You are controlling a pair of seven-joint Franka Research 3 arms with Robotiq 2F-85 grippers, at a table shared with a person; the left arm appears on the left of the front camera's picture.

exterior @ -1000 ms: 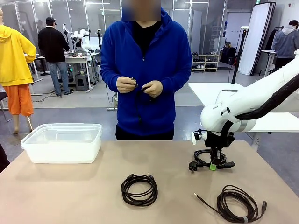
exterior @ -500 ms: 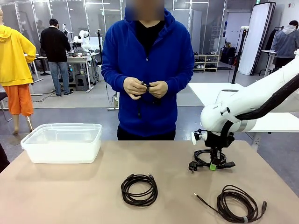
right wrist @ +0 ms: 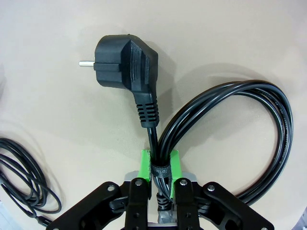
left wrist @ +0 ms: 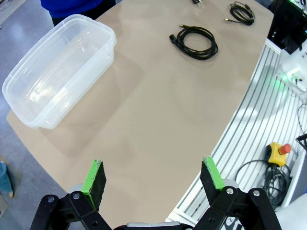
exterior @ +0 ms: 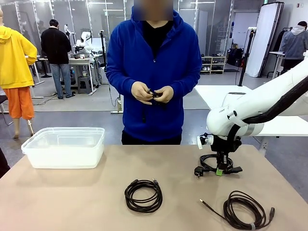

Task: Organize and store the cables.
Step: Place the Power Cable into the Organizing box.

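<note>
My right gripper [exterior: 219, 171] [right wrist: 159, 165] is shut on a coiled black power cable [right wrist: 225, 120] [exterior: 211, 164] at its tie band, low over the table's right side; its round plug [right wrist: 125, 61] lies on the table. A black cable coil [exterior: 143, 195] [left wrist: 195, 41] rests at the table's middle front. Another, larger coil [exterior: 244, 210] [left wrist: 242, 11] lies at the front right. The person across the table holds a small black cable [exterior: 155, 94] in both hands. High above the table's left end, my left gripper [left wrist: 153, 177] is open with nothing between its pads.
A clear plastic bin [exterior: 64, 147] [left wrist: 57, 76] stands empty at the table's back left. The table's curved edge [left wrist: 230, 129] runs beside a ribbed metal frame with a yellow stop button [left wrist: 277, 152]. A white side table [exterior: 216, 94] stands behind the right arm.
The person's hands have drawn together on the small cable and shifted slightly right. Both grippers and the cables on the table have stayed put.
</note>
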